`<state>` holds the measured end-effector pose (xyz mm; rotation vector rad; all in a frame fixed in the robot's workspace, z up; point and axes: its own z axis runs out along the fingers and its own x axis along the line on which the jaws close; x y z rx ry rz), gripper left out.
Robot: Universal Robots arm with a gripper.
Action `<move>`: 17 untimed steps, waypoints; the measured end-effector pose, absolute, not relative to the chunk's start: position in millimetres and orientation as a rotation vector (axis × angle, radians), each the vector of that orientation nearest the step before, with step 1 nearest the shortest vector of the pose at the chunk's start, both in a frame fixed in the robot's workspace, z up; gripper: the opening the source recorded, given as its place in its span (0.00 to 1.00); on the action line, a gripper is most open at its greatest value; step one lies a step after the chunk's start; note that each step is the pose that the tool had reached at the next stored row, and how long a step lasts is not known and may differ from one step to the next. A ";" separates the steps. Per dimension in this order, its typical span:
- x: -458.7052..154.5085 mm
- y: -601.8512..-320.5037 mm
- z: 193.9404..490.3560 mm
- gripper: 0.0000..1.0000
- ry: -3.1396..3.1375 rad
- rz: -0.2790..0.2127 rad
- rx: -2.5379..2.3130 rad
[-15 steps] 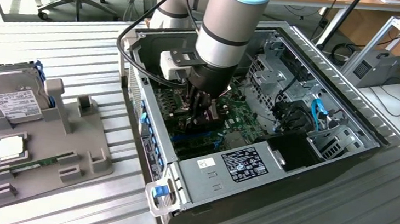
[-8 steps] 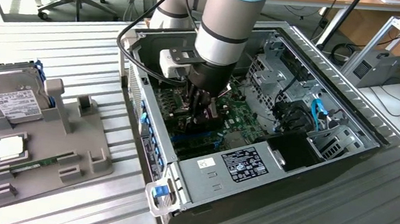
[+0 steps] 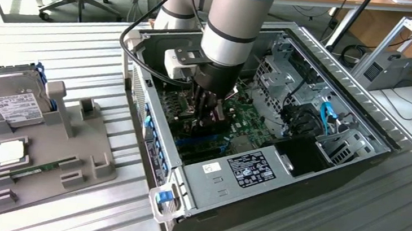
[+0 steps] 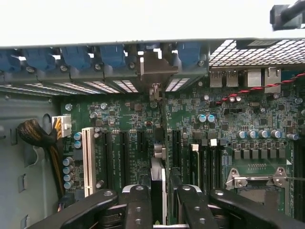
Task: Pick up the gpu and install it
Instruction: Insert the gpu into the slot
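Install step under way — gripper (image 4: pixel 159 202) clamped on gpu (image 4: pixel 158 183), card edge-on above motherboard (image 4: pixel 228 119) slots inside open computer case (image 3: pixel 385 138). Next move likely calls for square alignment — bracket toward rear slot opening.

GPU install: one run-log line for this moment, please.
gripper: shut on gpu | gpu: edge-on above motherboard slots | place: inside open computer case

exterior high, oblique — wrist close over motherboard (image 4: pixel 143 138)
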<state>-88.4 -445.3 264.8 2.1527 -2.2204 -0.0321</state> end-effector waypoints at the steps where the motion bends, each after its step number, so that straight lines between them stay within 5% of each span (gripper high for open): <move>1: -88.4 -445.3 265.5 0.26 -2.221 -0.031 2.153; 17: -88.4 -445.9 269.3 0.26 -2.223 -0.022 2.149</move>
